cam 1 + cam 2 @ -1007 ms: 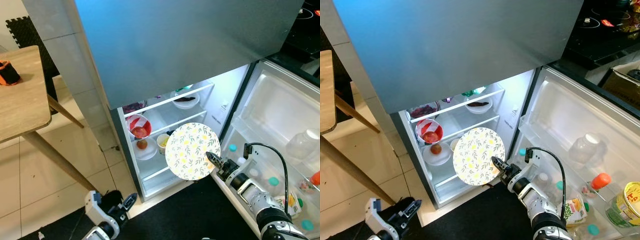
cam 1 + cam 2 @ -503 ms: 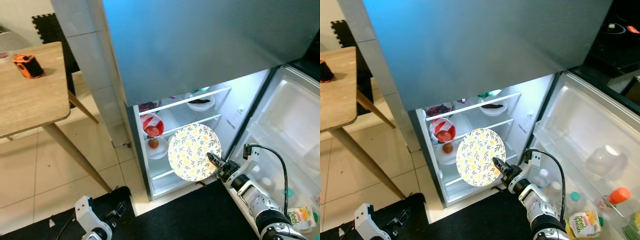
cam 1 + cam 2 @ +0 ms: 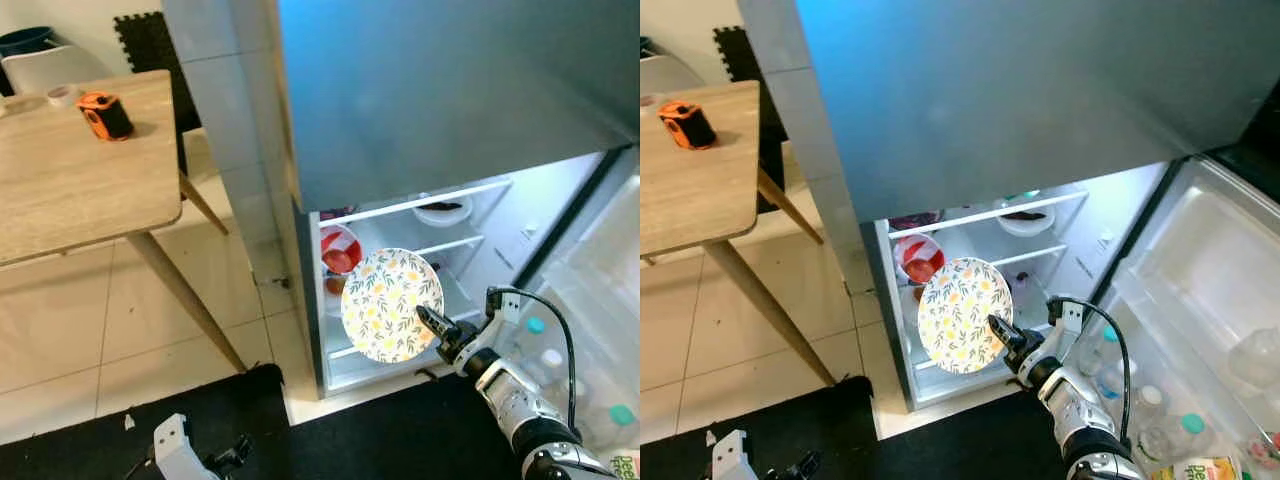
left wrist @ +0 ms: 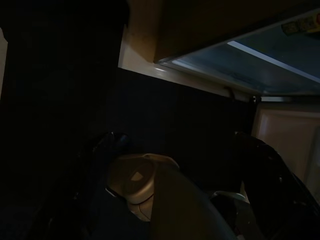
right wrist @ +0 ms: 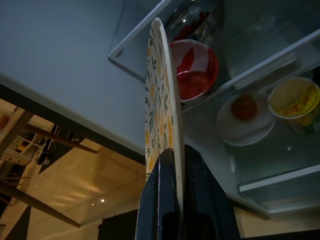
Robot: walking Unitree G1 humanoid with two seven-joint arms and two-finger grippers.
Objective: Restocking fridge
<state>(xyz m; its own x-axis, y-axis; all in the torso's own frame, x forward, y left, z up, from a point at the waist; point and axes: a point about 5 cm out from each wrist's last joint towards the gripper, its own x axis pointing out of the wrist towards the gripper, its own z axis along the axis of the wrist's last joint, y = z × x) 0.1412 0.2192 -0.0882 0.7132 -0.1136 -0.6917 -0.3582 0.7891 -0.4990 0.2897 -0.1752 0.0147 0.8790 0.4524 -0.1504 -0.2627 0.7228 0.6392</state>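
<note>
Yellow flowers and green leaves cover the plate [image 3: 392, 304], which the right gripper [image 3: 432, 325] holds by its lower edge, with both black fingers [image 5: 167, 200] pressed on the rim. The plate stands almost upright in the air, in front of the open fridge [image 3: 420, 240] and near its lower shelves, not inside.

Compared with one second ago, the whole picture has shifted: the table [image 3: 80, 180] with the orange thing [image 3: 105, 115] now takes more of the view, and the fridge sits further to the right. This looks like a move of the camera, so the robot has probably turned or stepped. The plate keeps the same place against the gripper, so the grip seems stable.

Inside the fridge I can see a red bowl [image 3: 340, 250], a small plate with a tomato [image 5: 245, 107], a yellow cup [image 5: 295, 102] and a white bowl [image 3: 442, 210] on the upper shelf. The door [image 3: 1200, 340] is open on the right, with bottles in its racks.

The left gripper [image 4: 175, 200] hangs low over the dark mat; its view is very dark and I cannot tell if its fingers are apart or together.

I judge that the plate will next be carried away from the fridge, as the robot turns towards the table.
</note>
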